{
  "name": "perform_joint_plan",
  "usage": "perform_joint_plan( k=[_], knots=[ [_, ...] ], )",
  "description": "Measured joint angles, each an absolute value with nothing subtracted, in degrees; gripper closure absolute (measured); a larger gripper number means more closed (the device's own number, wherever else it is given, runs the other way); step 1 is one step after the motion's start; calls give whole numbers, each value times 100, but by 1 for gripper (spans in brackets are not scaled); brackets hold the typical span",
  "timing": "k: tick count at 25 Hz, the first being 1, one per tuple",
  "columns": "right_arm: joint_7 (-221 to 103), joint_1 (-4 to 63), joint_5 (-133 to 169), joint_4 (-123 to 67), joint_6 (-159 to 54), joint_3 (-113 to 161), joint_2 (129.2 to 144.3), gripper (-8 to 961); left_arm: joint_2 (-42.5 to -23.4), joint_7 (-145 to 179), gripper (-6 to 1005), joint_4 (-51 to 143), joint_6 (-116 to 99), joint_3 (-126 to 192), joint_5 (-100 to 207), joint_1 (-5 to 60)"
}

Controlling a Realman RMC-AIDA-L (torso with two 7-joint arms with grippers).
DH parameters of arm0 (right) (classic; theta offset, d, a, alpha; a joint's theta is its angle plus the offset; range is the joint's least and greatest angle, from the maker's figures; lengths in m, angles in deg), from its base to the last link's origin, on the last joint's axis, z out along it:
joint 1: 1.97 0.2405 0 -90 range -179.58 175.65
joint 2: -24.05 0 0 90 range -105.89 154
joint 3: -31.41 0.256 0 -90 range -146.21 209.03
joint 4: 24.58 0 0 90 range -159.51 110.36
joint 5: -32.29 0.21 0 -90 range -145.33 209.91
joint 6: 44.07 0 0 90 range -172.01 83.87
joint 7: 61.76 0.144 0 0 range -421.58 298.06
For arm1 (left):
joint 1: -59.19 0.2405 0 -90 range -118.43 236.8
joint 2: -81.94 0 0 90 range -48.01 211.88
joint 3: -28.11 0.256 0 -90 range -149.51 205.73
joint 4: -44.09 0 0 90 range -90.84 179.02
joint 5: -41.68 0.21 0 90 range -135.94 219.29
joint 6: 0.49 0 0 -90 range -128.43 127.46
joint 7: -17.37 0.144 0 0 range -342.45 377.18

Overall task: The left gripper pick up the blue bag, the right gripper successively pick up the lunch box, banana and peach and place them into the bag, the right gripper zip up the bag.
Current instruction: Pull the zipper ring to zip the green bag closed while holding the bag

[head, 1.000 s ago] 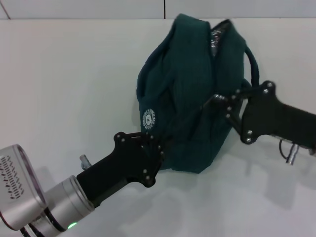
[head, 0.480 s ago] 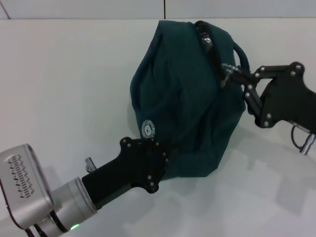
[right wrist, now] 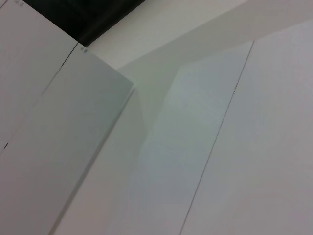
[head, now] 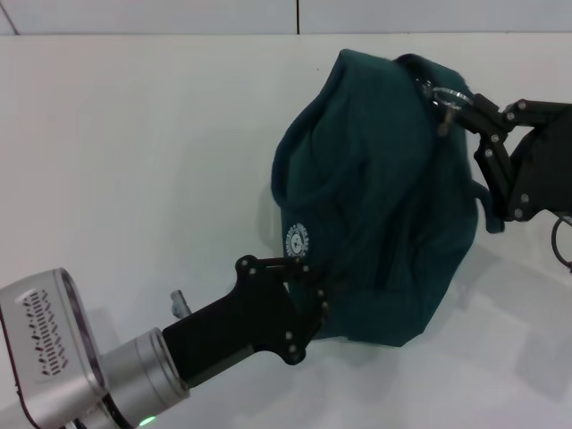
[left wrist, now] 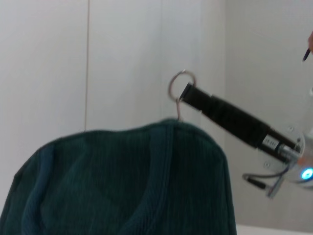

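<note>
Surface (head: 134, 152): plain white, matte, filling nearly the whole head view. A pale wall (head: 179, 13) rises along its far edge, with one dark vertical seam. The right wrist view shows only white panels and thin seams, with a dark strip in one corner; no task item appears there.

The blue bag (head: 375, 223): dark teal ribbed fabric, slumped in a rounded heap right of centre on the surface. A small round white logo patch (head: 298, 240) sits on its near-left face. The opening looks closed along the top; the contents are hidden, so lunch box, banana and peach cannot be confirmed. The handles show plainly on the bag's side in the left wrist view.

The left gripper (head: 313, 295): this end effector comes in from the lower left on a silver wrist with a green light at the frame edge. Its black fingers are pressed into the bag's lower-left edge and closed on the fabric; the fingertips are buried in the folds.

The right gripper (head: 447, 100): this end effector enters from the right edge, its body cut off by the frame. Its fingertips are pinched together on the zipper's ring pull (head: 450, 92) at the bag's upper right. In the left wrist view the ring pull (left wrist: 182, 84) stands above the bag's crest, gripped by the slim black fingers (left wrist: 195, 96).
</note>
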State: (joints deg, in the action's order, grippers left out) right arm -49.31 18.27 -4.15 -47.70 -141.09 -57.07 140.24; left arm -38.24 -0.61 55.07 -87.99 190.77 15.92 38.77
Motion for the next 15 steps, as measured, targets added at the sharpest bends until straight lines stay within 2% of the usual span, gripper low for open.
perform_joint_plan(
  k=[6, 9, 15],
  knots=[
    [-4943, 1824, -412, -4757, -14164, -5784, 14024, 940, -3827, 16, 882, 5723, -8943, 19046, 1588, 3898],
    [-4944, 1824, -411, -4757, -14174, -5786, 14024, 941, -3829, -13, 676, 5787, -9051, 19038, 1562, 3879],
    [-5076, 1831, -412, -4758, -14179, -5792, 14024, 941, -3837, -54, 533, 6138, -9086, 19021, 1478, 3800]
  ],
)
